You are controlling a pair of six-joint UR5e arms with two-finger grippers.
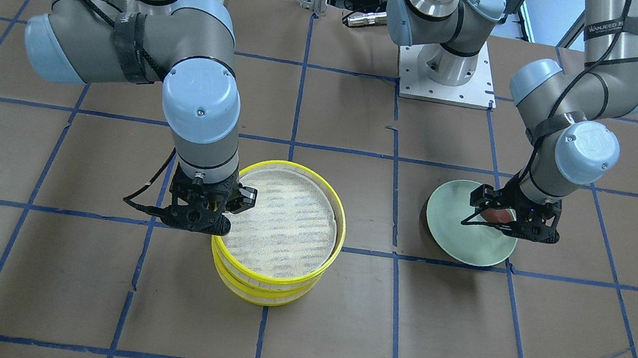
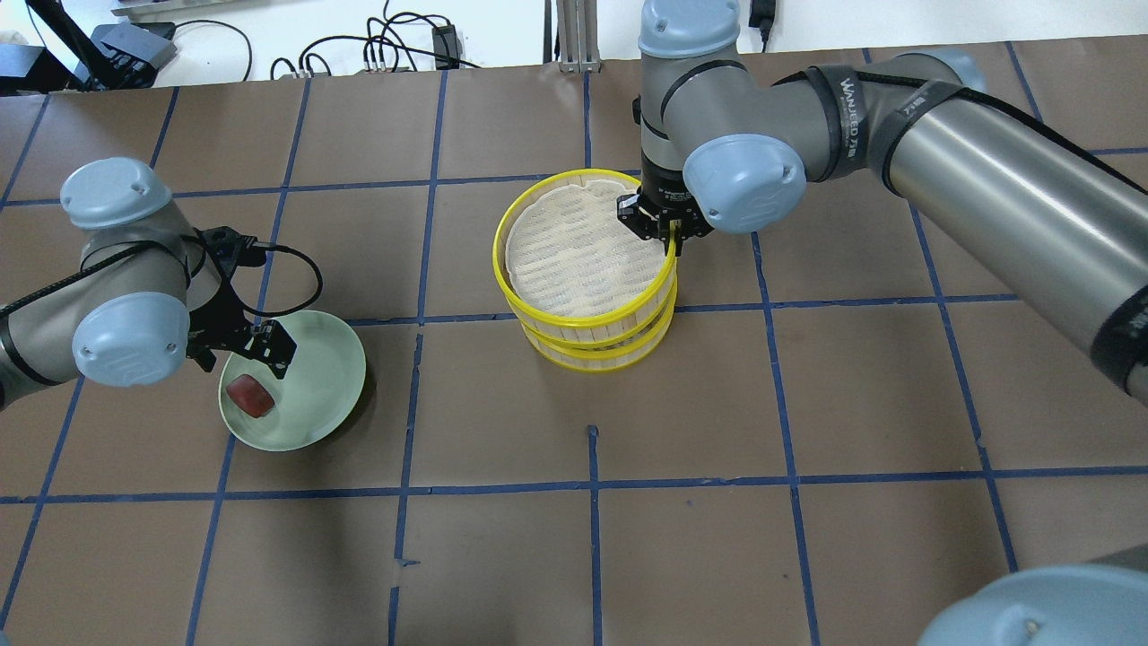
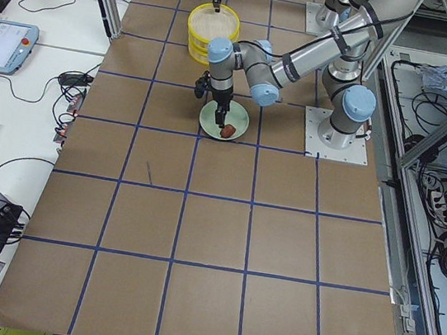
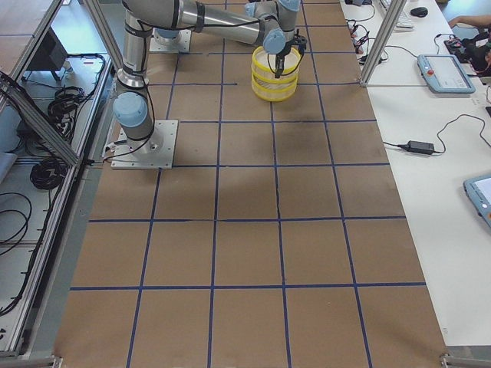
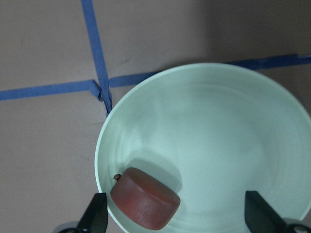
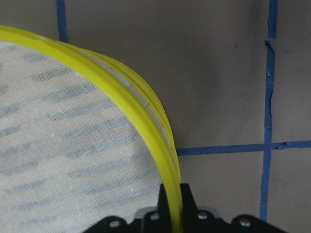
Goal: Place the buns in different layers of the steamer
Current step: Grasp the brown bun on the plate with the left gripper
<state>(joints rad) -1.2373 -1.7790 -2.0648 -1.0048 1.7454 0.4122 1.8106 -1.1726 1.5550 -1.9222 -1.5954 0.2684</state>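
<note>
The steamer stands mid-table as two stacked layers: the top layer (image 2: 511, 269) with its yellow rim and bare mesh floor (image 1: 282, 223), on the lower layer (image 1: 260, 294). My right gripper (image 2: 671, 242) is shut on the top layer's rim (image 6: 146, 116), one finger inside and one outside. The dark reddish-brown bun (image 2: 250, 396) lies on the pale green plate (image 2: 323, 377). My left gripper (image 5: 177, 216) hangs open just above it, with a finger (image 5: 97, 213) on each side of the bun (image 5: 145, 198). The white bun is out of view.
The brown table is marked with a blue tape grid (image 2: 592, 489). The two arm bases (image 1: 447, 72) stand at the robot's edge. Cables and boxes (image 2: 386, 45) lie beyond the far edge.
</note>
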